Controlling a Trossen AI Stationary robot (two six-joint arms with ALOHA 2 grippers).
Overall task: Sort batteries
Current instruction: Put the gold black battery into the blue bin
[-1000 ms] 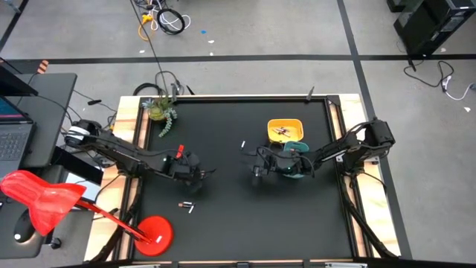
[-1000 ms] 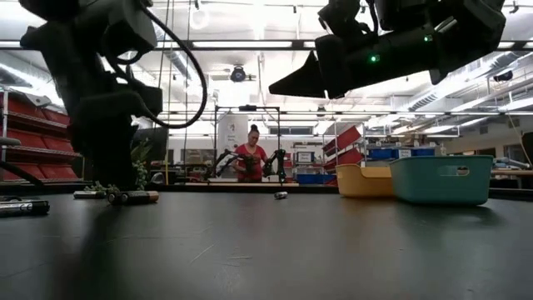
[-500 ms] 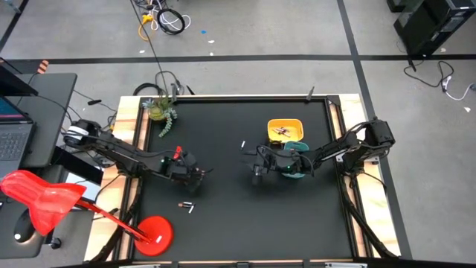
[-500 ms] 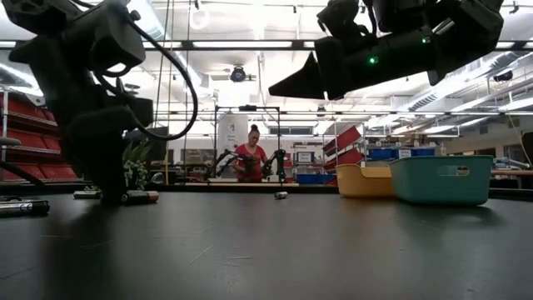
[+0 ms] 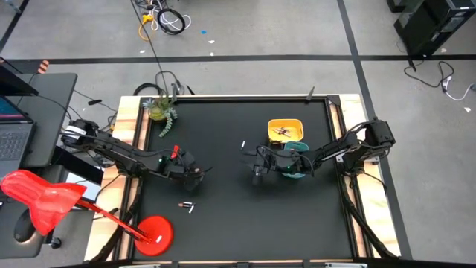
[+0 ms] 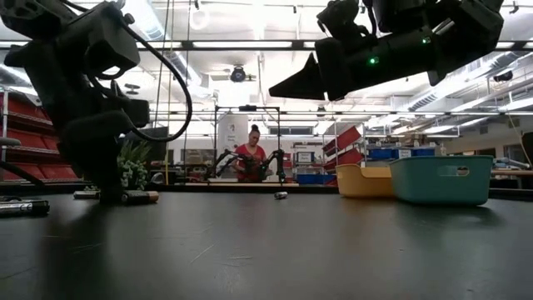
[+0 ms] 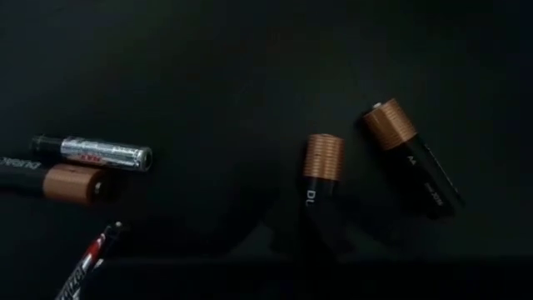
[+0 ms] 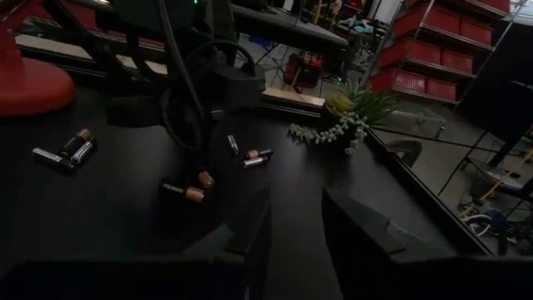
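L end effector directly above two copper-tipped batteries, not touching.

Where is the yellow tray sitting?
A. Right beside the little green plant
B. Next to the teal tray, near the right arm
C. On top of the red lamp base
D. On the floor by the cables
B. In the high view the yellow tray sits against the teal tray by the right arm's fingers, far across the table from the plant.
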